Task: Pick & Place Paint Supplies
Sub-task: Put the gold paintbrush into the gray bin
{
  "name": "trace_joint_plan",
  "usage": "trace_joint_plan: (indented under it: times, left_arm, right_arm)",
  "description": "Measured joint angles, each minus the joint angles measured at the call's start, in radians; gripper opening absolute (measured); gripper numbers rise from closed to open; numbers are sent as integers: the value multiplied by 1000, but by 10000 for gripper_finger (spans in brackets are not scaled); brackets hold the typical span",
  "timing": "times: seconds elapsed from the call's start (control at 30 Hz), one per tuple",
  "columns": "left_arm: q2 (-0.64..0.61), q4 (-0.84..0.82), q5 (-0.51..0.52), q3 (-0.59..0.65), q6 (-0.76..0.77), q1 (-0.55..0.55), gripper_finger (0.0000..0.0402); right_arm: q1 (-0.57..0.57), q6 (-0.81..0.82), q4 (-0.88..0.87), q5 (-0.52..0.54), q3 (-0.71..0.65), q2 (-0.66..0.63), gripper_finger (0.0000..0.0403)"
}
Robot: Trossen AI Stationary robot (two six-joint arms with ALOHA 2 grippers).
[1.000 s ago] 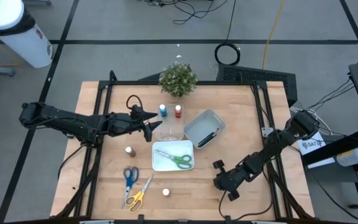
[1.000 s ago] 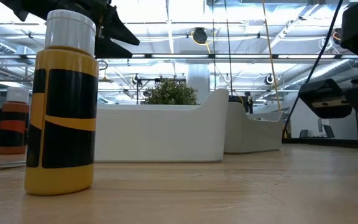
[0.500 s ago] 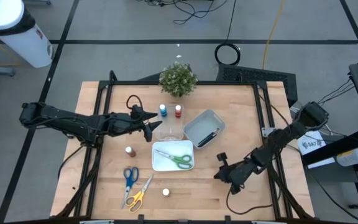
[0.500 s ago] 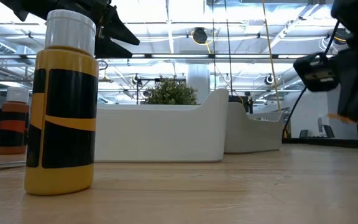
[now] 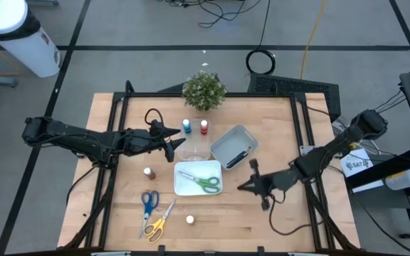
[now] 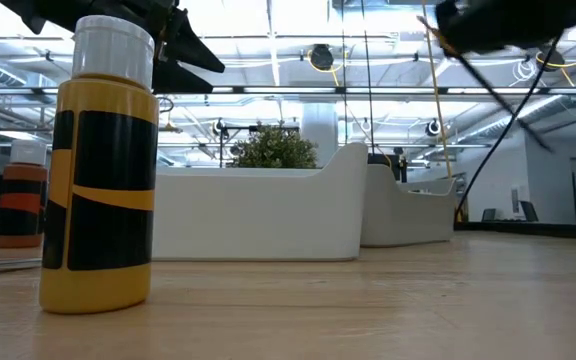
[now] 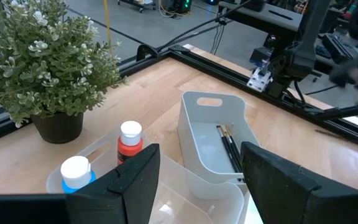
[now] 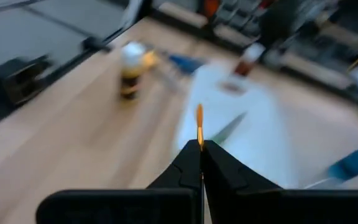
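Over on the right half of the table, the right gripper (image 5: 246, 186) is stretched out in mid-air toward the white tray (image 5: 185, 186), pinched tight on a thin brush (image 8: 199, 127); only the right wrist view shows that orange tip poking out. The left gripper (image 5: 174, 151) hangs over the clear tray (image 5: 194, 153), fingers apart, holding nothing. Its wrist view catches two more brushes (image 7: 230, 148) lying in the grey tray (image 7: 194, 118), plus the red bottle (image 7: 129, 140) and blue bottle (image 7: 76, 174).

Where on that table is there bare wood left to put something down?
Bare wood lies on the right side, past the grey tray, and along the left edge beside the scissors. It is crowded mid-table, around the paint bottles and white tray.
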State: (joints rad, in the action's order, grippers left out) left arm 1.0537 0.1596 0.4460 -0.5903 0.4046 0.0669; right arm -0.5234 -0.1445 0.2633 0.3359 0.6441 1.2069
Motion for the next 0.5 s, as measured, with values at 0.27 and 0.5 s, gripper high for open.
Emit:
trace_joint_plan:
  times: [0.27,0.5]
  left_arm:
    - [0,0,0,0,0,0,237]
    - [0,-1,0,0,-1,0,237]
  right_arm:
    - [313,-201,71,-136,1,-24,0]
    - [549,-235,48,-302,1,97,1]
